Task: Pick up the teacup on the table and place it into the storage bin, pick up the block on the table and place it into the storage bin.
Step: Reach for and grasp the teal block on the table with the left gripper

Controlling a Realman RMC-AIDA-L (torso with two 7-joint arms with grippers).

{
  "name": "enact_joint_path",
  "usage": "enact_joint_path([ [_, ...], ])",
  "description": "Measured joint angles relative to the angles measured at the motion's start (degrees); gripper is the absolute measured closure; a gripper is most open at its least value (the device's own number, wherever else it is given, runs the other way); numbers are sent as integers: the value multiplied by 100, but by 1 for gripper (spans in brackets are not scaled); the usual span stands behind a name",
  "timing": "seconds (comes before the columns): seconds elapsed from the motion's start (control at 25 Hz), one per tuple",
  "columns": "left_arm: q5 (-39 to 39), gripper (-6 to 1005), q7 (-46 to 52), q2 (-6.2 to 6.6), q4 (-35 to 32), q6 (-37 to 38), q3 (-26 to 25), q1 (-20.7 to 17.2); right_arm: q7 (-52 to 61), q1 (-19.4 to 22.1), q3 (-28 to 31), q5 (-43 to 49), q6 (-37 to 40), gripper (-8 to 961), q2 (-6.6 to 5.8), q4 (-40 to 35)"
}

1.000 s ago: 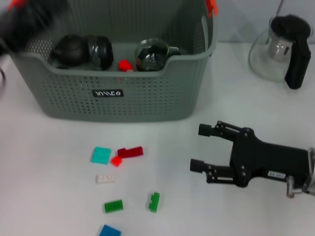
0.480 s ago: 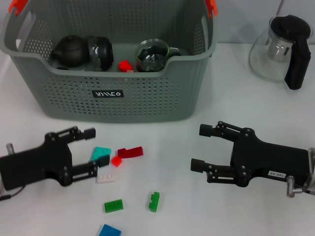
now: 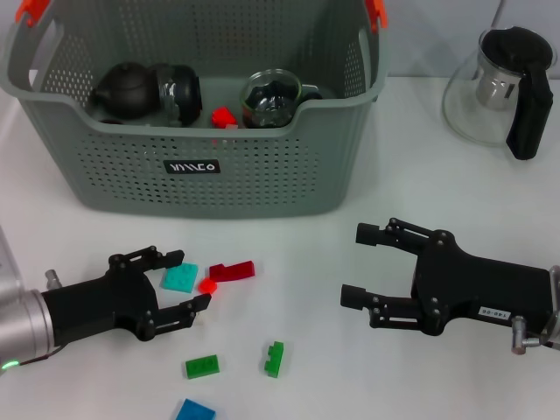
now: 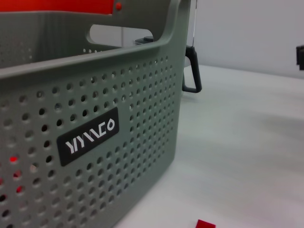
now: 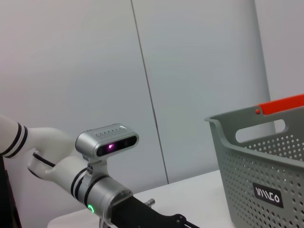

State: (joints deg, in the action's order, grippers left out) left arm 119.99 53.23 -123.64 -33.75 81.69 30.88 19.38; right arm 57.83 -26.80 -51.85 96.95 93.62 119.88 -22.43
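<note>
Item 1, left gripper [image 3: 185, 279]: low over the desk [image 3: 105, 236] at about 8 o'clock of the head view, fingers spread. The upper finger [image 3: 166, 256] lies just beside the teal block [image 3: 180, 277]; the lower finger [image 3: 194, 305] ends near the small orange-red block [image 3: 207, 285]. Nothing is pinched yet. The white block seen nowhere in view may lie under the gripper; cannot tell.

Item 2, loose blocks, centre-left of the desk: dark red block [image 3: 232, 270] touching the orange-red one at its 2 o'clock; green flat block [image 3: 202, 366] at 6 o'clock of the gripper; green stepped block [image 3: 275, 359] further right; blue block [image 3: 193, 410] at the bottom edge.

Item 3, storage bin [image 3: 262, 179]: at 12 o'clock of the blocks. It already holds a black teapot-like vessel [image 3: 122, 87], a dark cup [image 3: 178, 90], a glass teacup [image 3: 269, 98] and a red block [image 3: 222, 115]. No teacup shows on the desk.

Item 4, right gripper [image 3: 359, 264]: at 4 o'clock, fingers spread, holding nothing, well apart from the blocks.

Item 5, glass kettle [image 3: 500, 90]: 2 o'clock corner, apart from the work.

Handling note, judged: the step in hand looks like a block pick by the left gripper. The blocks are thin and crowded, so centre one block between the fingers, go low to the desk, and close slowly so neighbours are not dragged. Lift clear of the bin's front rim before releasing.
</note>
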Motion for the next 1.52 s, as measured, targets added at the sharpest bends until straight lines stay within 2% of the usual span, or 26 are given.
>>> enact_joint_path([
  [0.16, -21, 249, -356, -38, 58, -119, -50, 3, 0, 12, 0, 0, 14, 44, 0, -4],
  [0.52, -25, 248, -384, -52, 65, -614, -73, 21, 0, 17, 0, 0, 21, 43, -8, 2],
  [1.52, -99, 255, -626, -69, 334, -1065, -16, 124, 0, 35, 0, 0, 4, 43, -9, 31],
])
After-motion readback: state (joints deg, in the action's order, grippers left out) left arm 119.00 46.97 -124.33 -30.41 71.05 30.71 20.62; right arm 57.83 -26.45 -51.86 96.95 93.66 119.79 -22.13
